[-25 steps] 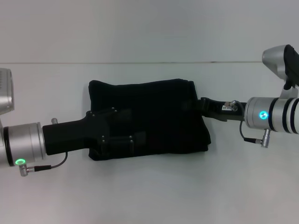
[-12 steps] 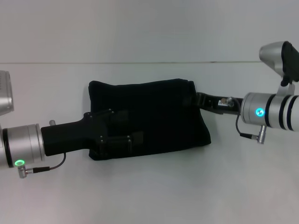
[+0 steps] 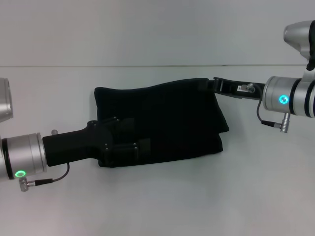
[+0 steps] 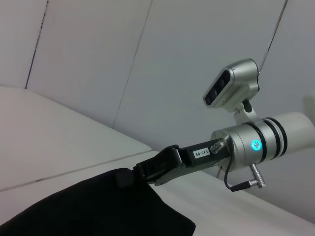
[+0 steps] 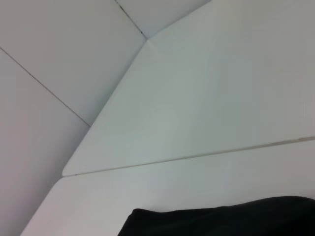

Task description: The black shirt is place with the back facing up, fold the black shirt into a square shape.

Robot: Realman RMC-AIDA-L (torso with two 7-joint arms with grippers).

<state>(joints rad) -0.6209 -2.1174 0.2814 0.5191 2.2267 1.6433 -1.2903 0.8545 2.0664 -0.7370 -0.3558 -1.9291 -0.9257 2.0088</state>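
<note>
**Far corner of the shirt pinched, left gripper open**

White table fills the head view, a pale wall behind it, and dead centre lies the black shirt, already doubled into a thick oblong, wider than deep and not yet a square.

Starting at the left of the frame: the left gripper reaches in low from the lower left, its black body lying over the shirt's lower-left part. Black on black there, but its fingers are spread.

Across the middle, the cloth sits in soft stacked layers with rounded, puffy edges, and its right side sags in loose folds. No lettering shows on the upward face.

Over to the upper right: the right gripper comes in from the right edge and its tips are clamped on the shirt's upper-right corner, which rides up in a peak above the rest. The left wrist view confirms it, the right gripper biting the fabric corner with the cloth draped down from it.

Handling call: this is light, limp fabric with no stiffness. It will droop from any single point and drag its lower layers along, so take hold at corners or along a folded edge, catching all layers together, while the other gripper holds the opposite side down. Slipping layers look like the main risk.
</note>
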